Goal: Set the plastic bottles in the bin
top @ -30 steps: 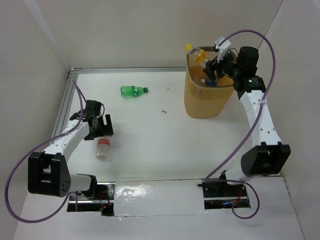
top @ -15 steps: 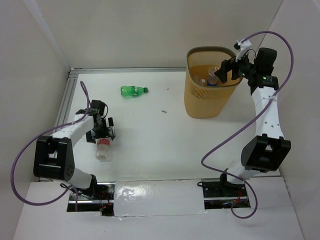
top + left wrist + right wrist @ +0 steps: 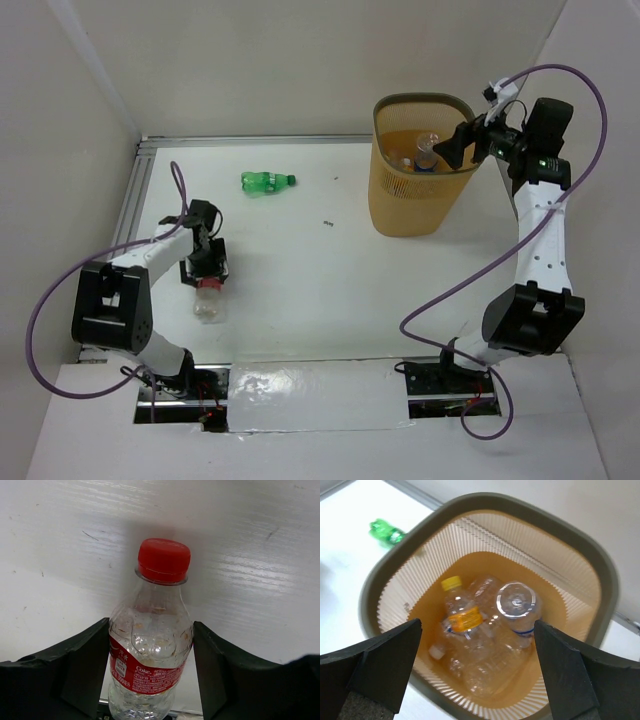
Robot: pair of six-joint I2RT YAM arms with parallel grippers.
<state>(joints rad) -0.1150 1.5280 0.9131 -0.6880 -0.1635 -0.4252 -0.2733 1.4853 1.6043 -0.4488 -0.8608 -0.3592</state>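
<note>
Top view first: the left jaws are down on the desk [image 3: 320,290] on the left side, right over the neck end of the red-capped bottle [image 3: 209,303], which lies flat with its cap pointing away from the arm bases. A green bottle [image 3: 266,182] lies on its side further back, well apart from everything. The bin [image 3: 400,215] stands upright at the back right, and the right jaws hang just over its right rim, holding nothing as far as I can see. A couple of bottles show inside the mouth.

Left wrist cam: the red-capped bottle [image 3: 150,650] fills the middle, red label and all. The black fingers [image 3: 85,665] sit on both sides of its body and look to be touching it, so the left jaws are clamped on it at a medium width. The bottle looks like it's still lying on the desk.

Right wrist cam: looking straight down into the bin [image 3: 605,575]. The right jaws are spread wide and empty, one finger [image 3: 385,665] at each lower corner. At the bottom there's a pile of clear bottles, including a yellow-capped bottle [image 3: 460,612] with an orange label and a blue-banded bottle [image 3: 517,607] standing on end. The green bottle [image 3: 385,532] peeks in at top left, outside the bin.
</note>
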